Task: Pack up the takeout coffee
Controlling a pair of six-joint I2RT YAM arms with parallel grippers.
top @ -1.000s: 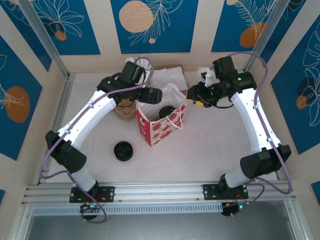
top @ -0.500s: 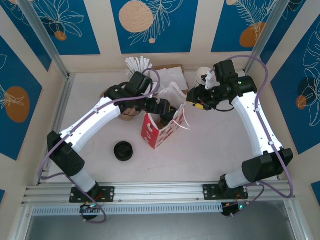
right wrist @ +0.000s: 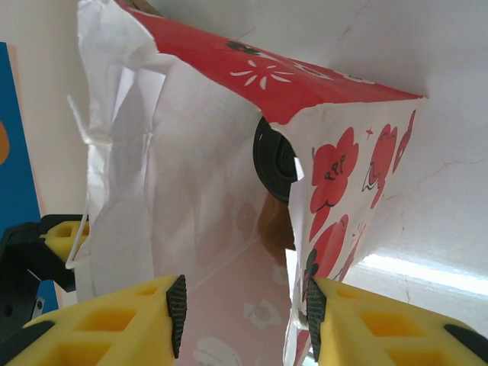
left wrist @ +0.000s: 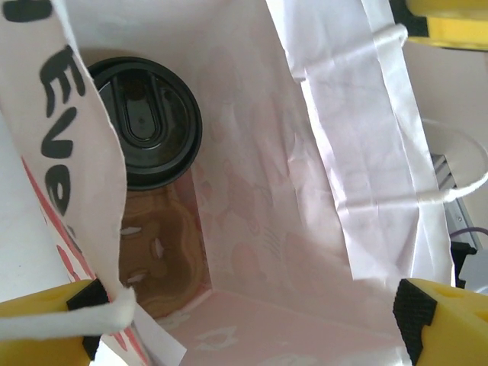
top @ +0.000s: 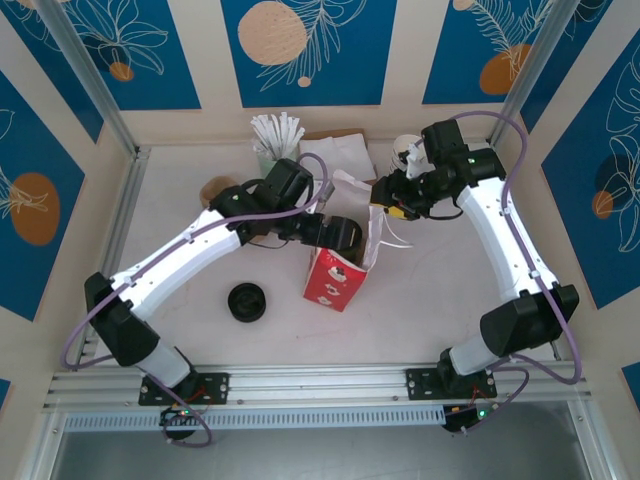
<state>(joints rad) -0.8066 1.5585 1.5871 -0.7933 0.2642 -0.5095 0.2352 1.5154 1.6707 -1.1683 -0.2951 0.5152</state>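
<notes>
Judging from the overhead view, the packing looks nearly done: the red-and-white paper bag point(top: 335, 282) stands mid-table, leaning a little, with the left gripper point(top: 348, 236) dipped into its open mouth and the right gripper point(top: 388, 203) at its far right rim; a loose black disc point(top: 247, 301) lies on the table point(top: 430, 290) well to the left of the bag. From the left wrist, the takeout coffee point(left wrist: 149, 122) sits upright in a brown cup carrier at the bag's bottom against the left wall, its black lid on. This gripper's jaws are spread wide and hold nothing, though the bag's white handle cord point(left wrist: 65, 320) drapes across one pad point(left wrist: 34, 335). From the right wrist, the lid shows through the bag's mouth. These jaws are parted too, with the bag's rim lying between the pads point(right wrist: 114, 324); whether it touches them I cannot tell. What seems left is drawing both arms clear without tipping the bag.
</notes>
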